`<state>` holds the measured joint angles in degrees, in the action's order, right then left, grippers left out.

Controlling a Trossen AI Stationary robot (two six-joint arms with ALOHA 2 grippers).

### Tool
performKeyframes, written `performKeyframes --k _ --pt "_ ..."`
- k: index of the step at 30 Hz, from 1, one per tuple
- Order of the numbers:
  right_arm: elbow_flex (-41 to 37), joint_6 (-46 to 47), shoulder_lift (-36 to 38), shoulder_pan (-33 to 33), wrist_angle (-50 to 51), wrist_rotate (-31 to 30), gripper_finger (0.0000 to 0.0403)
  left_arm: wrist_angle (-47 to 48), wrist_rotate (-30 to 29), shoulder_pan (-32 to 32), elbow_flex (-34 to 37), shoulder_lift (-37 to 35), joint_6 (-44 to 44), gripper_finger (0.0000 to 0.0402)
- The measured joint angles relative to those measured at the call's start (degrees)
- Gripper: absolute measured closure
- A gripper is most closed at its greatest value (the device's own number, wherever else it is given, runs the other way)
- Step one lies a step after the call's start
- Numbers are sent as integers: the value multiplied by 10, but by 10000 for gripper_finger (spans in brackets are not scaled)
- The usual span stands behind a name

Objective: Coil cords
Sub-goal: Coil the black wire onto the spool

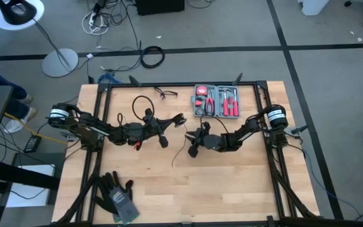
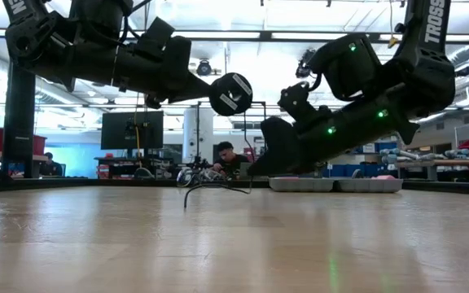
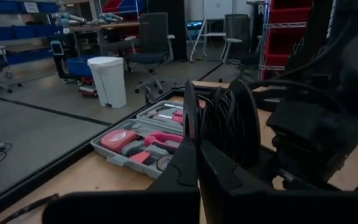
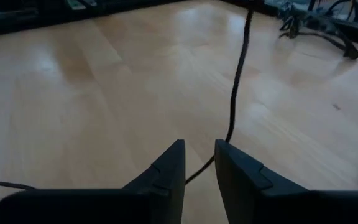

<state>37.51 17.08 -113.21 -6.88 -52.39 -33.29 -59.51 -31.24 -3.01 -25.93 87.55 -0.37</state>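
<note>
The cord is a thin black cable (image 4: 235,87) wound on a black spool (image 2: 230,94) with two round discs. My left gripper (image 2: 215,88) is shut on the spool above the table's middle, pointing level toward the right arm. Loops of black cable (image 3: 229,121) show in the left wrist view, wound on the held spool between its two discs. My right gripper (image 4: 199,152) faces the left one, tilted down, its fingers a little apart. The cable runs across the table (image 1: 178,154) and into the gap between the right fingers. My left gripper pinches the spool by a thin part at its near edge between its two fingers, coming level from the table's left. The spool stands on edge, lifted clear of the table. My right gripper: I cannot tell whether its fingers touch the cable in the gap.
An open tool case (image 1: 217,101) with pink-handled tools lies at the far edge. A small glasses-like wire item (image 1: 166,93) sits to its left. Dark gloves (image 1: 115,198) lie at the near left. A person (image 2: 226,153) sits in the room beyond the table.
</note>
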Motion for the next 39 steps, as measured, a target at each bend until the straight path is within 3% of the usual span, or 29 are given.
performKeyframes --k 17,30,39 --pt "0 14 -1 10 28 0 328 -11 0 0 0 0 1 401" --pt "0 15 -1 28 9 41 377 -37 20 0 0 0 1 401" --pt "0 29 -1 34 -6 79 353 -37 20 0 0 0 1 401"
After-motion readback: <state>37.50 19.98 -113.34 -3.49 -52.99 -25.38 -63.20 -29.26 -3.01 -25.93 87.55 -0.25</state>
